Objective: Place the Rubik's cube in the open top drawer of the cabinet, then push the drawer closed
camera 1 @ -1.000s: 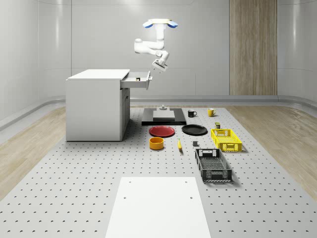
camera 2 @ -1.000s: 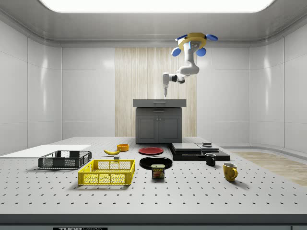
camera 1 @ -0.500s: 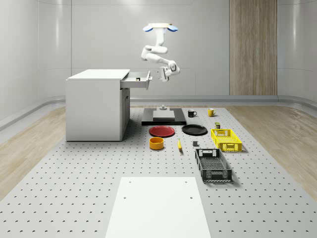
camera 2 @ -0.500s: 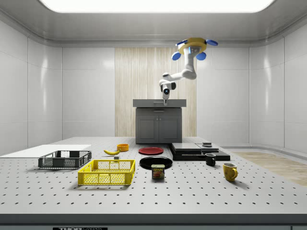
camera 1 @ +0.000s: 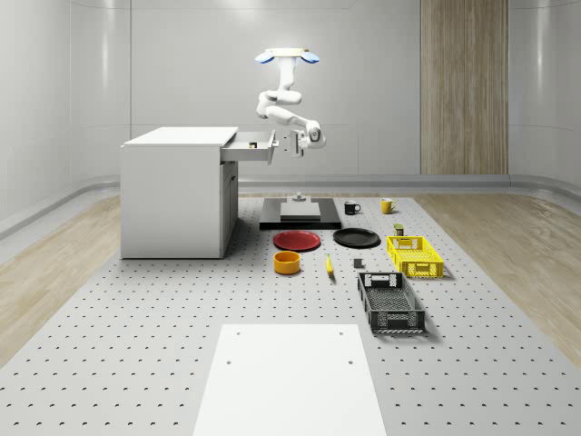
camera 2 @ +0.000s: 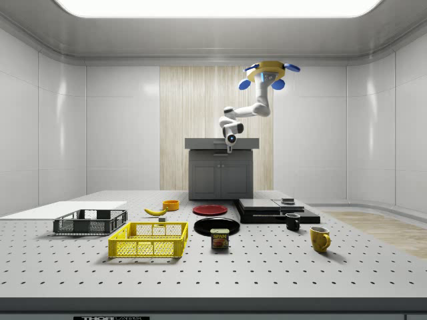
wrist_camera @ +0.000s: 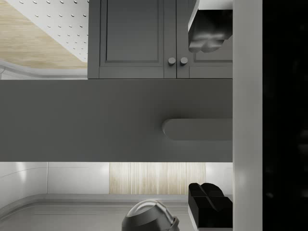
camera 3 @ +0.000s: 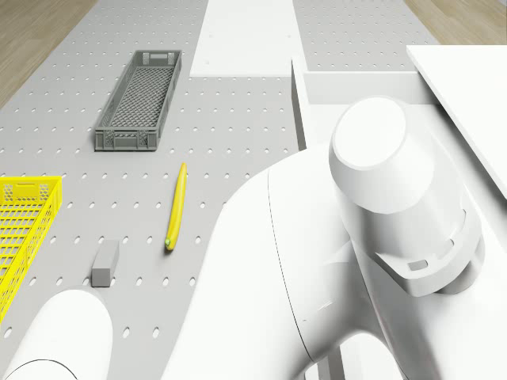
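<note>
Arm folded lower than a second ago; gripper [camera 1: 292,143] faces the drawer [camera 1: 243,152] front, upper centre of the whole-scene view.
Drone [camera 1: 286,56] hovers above. Jaws wide, empty. We judge the Rubik's cube [camera 1: 251,143] is inside; the stiff front should slide if pushed flat by the handle [wrist_camera: 197,129].

The drone [camera 1: 287,56] is a flat, pale yellow disc with rounded blue rotor pods sticking out at its sides; from the side its body [camera 2: 269,67] looks a warmer yellow, ringed by those same blue pods. Beneath it hangs the arm [camera 1: 283,102], glossy white all over, built of fat rounded segments joined by smooth elbows. One joint cap near the wrist carries a small blue dot. Up close, the arm's shells [camera 3: 372,237] are plain white plastic with faint seam lines and a domed end cap. The gripper [wrist_camera: 210,120] has a white body and black fingers [wrist_camera: 210,32] with ribbed, rounded pads.
</note>
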